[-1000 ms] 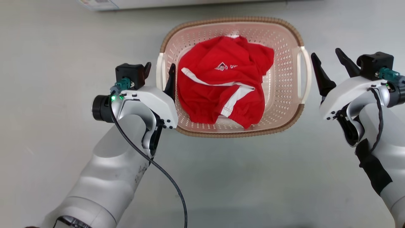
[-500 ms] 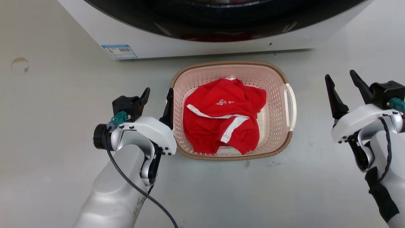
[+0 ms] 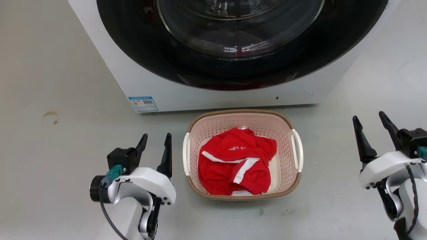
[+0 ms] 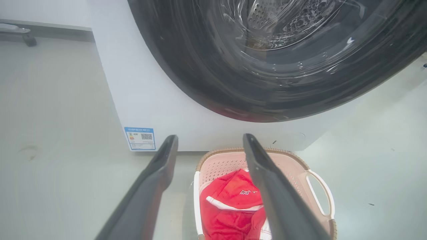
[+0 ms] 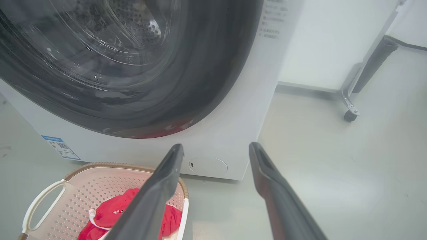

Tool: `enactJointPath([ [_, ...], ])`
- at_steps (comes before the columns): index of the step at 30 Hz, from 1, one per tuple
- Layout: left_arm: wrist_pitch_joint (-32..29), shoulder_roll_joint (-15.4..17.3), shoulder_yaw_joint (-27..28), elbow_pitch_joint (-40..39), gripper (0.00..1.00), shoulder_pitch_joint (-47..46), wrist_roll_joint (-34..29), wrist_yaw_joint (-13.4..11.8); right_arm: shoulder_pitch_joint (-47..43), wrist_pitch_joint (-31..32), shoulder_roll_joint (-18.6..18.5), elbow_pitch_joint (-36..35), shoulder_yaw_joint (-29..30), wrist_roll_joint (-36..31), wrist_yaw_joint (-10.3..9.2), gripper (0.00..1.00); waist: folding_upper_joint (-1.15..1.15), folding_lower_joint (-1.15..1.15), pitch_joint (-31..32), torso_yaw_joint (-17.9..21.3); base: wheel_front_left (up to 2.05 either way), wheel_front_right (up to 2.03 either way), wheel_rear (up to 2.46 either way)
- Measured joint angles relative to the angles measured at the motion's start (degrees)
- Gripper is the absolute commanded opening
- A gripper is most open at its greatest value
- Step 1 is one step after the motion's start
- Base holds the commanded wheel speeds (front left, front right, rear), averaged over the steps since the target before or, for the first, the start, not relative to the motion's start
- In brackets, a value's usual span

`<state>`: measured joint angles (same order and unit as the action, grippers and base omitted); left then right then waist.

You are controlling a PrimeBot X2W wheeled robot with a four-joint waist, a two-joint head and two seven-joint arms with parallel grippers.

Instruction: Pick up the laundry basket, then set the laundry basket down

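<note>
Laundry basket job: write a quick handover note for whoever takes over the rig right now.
Left pincer: open, empty, beside the laundry basket at its left handle, not touching.
Right pincer: open, empty, well off to its right.
The laundry basket sits on the floor before the washer, red garment inside.
Done: it appears set down. Left: likely nothing; confirm the lift happened.

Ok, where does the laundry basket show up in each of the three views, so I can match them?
Head view: laundry basket low centre, just before the washer.
Left wrist view: laundry basket at the bottom edge, right of centre, cut off below.
Right wrist view: laundry basket in the bottom left corner, cut off below.
Shared landmark: the blue label at the washer's lower corner.
</note>
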<state>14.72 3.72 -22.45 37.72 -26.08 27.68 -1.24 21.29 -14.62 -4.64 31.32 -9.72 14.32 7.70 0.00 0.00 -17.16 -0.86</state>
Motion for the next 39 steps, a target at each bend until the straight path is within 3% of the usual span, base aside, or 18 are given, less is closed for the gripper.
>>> enactJointPath([
  [16,-0.08,1.08,9.89,-11.21,1.0,19.51,-5.45,1.0,-17.84,0.0,0.18,-9.76,4.04,-1.27,0.0,1.0,0.0,0.0,13.58,0.44,0.0,0.0,0.0],
  [28,-0.08,0.77,14.99,-16.37,1.0,28.97,-6.53,1.8,-24.32,0.0,1.67,-11.82,5.76,-2.33,0.0,1.0,0.0,0.0,18.67,1.8,0.0,0.0,0.0],
  [29,-0.1,0.75,14.96,-15.83,0.0,29.23,-6.42,1.78,-24.44,0.0,1.97,-11.27,5.64,-2.22,0.01,0.0,0.0,0.0,18.71,1.8,0.0,0.0,0.0],
  [34,-0.62,0.05,14.95,-12.89,0.0,30.5,-5.99,1.76,-26.65,0.22,4.7,-8.8,4.85,-1.88,0.02,0.0,0.0,0.0,18.73,1.8,0.0,0.0,0.0],
  [39,-1.19,-0.07,15.29,-12.83,0.0,30.63,-3.55,1.79,-26.71,1.01,4.71,-8.72,5.22,1.13,0.02,0.0,0.0,0.02,18.77,1.76,0.0,0.0,0.0],
])
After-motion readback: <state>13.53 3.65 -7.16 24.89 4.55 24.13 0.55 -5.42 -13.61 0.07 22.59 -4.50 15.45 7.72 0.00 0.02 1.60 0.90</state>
